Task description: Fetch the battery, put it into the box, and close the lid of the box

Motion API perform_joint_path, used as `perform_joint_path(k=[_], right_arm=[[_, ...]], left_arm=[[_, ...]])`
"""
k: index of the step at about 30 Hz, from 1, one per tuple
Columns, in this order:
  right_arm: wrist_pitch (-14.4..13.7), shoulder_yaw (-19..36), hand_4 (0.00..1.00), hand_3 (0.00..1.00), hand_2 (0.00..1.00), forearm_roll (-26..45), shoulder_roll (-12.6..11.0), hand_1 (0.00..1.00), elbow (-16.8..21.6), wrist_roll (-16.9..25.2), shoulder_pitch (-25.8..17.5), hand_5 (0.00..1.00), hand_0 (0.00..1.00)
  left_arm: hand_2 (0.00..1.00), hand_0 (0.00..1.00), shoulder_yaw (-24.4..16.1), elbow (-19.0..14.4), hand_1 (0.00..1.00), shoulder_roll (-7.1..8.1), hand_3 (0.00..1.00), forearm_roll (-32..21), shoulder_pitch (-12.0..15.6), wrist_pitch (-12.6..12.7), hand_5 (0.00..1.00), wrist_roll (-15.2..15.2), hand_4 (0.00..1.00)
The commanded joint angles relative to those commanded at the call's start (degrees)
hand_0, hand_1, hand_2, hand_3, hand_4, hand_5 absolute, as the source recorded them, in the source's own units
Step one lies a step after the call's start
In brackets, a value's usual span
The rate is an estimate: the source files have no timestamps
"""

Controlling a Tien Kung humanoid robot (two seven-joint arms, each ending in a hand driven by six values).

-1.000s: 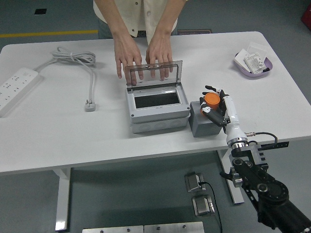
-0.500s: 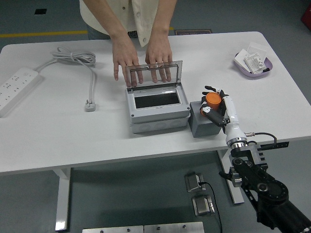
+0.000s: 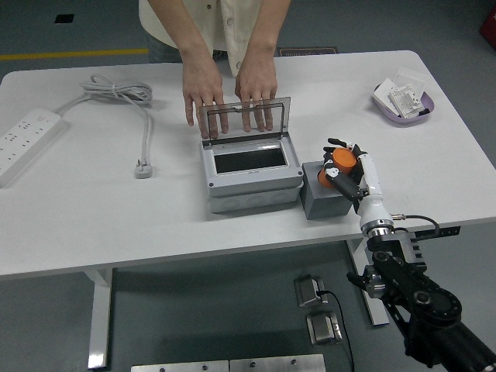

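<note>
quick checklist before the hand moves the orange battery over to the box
1. Battery held in the right hand: ok, fingers curl around it.
2. Battery clear of the grey block: cannot tell.
3. Box opening free: ok, dark and unobstructed.
4. Clear lid open: ok, upright at the back.
5. Person's hands out of the way: not ok, resting behind the lid.
6. Straight path leftward: ok.

No writing can be read anywhere. The small white packet [image 3: 404,98] in the purple dish [image 3: 391,114] at the table's far right carries dark print, but it is too small and blurred to make out.
</note>
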Motion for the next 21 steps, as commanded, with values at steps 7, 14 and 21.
perform_joint_path(k=[7,14,21], right_arm=[[-0.1,0.2,0.002,0.453,0.506,0.5,-0.2,0.541,0.7,0.1,0.6,0.002,0.587],[-0.4,0.7,0.002,0.451,0.510,0.4,-0.4,0.540,1.1,0.0,1.5,0.002,0.587],[-0.7,1.5,0.002,0.453,0.514,-0.4,-0.8,0.539,1.6,-0.7,2.6,0.002,0.583]], left_arm=[[0.718,0.594,-0.1,0.0,0.690,0.09,0.762,0.1,0.0,0.1,0.913,-0.1,0.808],[0.718,0.593,-0.2,0.0,0.690,0.17,0.762,0.2,0.0,0.1,0.913,-0.2,0.807],[0.718,0.594,-0.4,0.0,0.690,0.20,0.761,0.3,0.0,0.2,0.913,-0.2,0.808]])
